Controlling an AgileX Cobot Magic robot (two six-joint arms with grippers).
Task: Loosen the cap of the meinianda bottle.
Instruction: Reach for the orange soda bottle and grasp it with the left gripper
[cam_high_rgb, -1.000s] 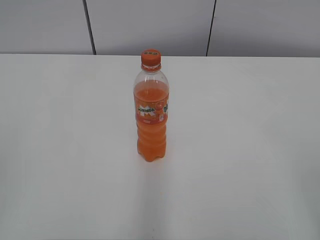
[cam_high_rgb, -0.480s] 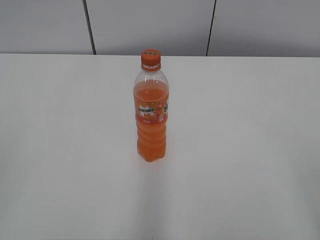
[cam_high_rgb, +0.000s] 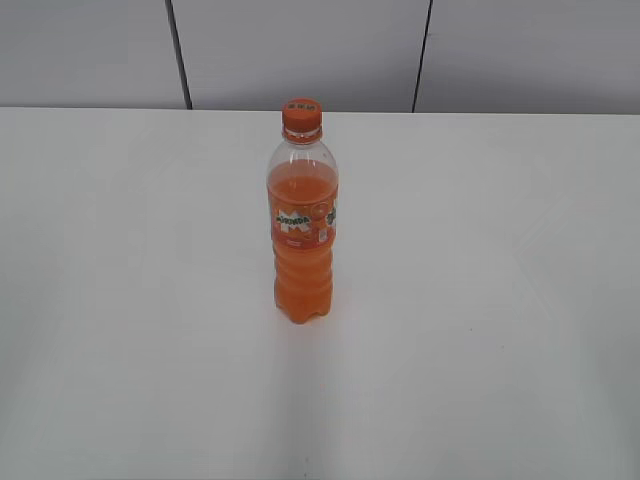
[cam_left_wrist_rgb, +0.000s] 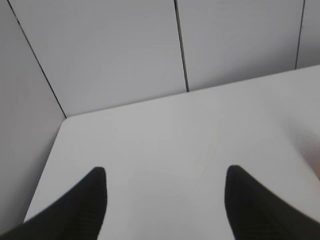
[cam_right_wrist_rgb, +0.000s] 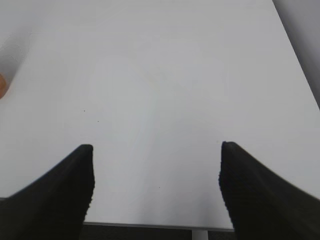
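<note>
Only an orange sliver of the meinianda bottle (cam_right_wrist_rgb: 2, 85) at frame edge.

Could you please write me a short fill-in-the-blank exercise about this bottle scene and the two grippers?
1. The meinianda bottle stands ____ on the table.
2. The cap is coloured ____.
3. The left gripper and right gripper both have their jaws ____.
4. Neither gripper ____ the bottle.

Missing words: upright; orange; open; touches
</note>
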